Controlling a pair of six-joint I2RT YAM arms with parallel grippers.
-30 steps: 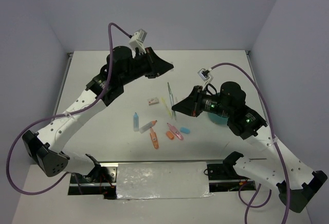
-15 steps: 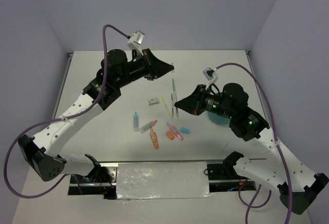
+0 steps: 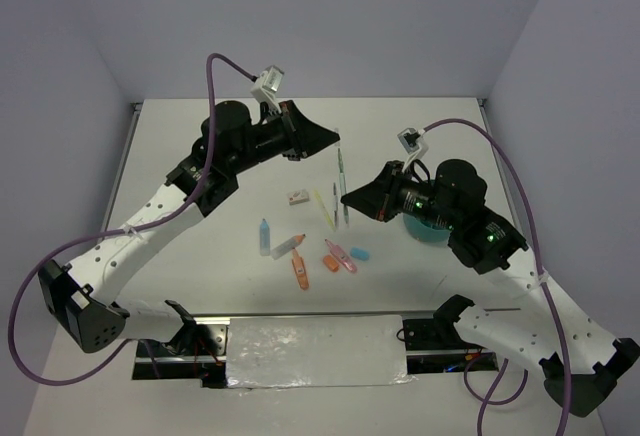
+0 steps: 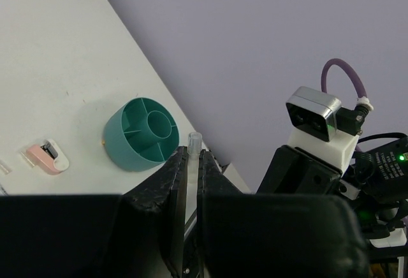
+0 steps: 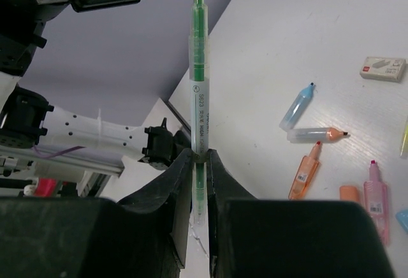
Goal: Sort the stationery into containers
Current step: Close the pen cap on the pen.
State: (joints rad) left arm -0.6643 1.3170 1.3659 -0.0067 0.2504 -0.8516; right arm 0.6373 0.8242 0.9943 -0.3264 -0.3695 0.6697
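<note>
Since a second ago the right gripper [image 5: 199,157] has carried its green pen [image 5: 199,80] slightly farther and rightward, bringing the tip just beside the left gripper [image 4: 191,157]. Right jaws clamp the pen's barrel above the table [image 3: 200,156]. Left jaws are closed on a slim clear piece [image 4: 194,143]. The teal cup [image 4: 127,144] stands right, partly behind the right arm [image 3: 480,231]. Highlighters [image 3: 300,272], a blue tube [image 3: 264,236] and an eraser [image 3: 298,197] lie mid-table.

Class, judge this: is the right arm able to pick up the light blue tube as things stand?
Probably not yet: the right claw is shut on a green pen, though the tube lies uncovered.
</note>
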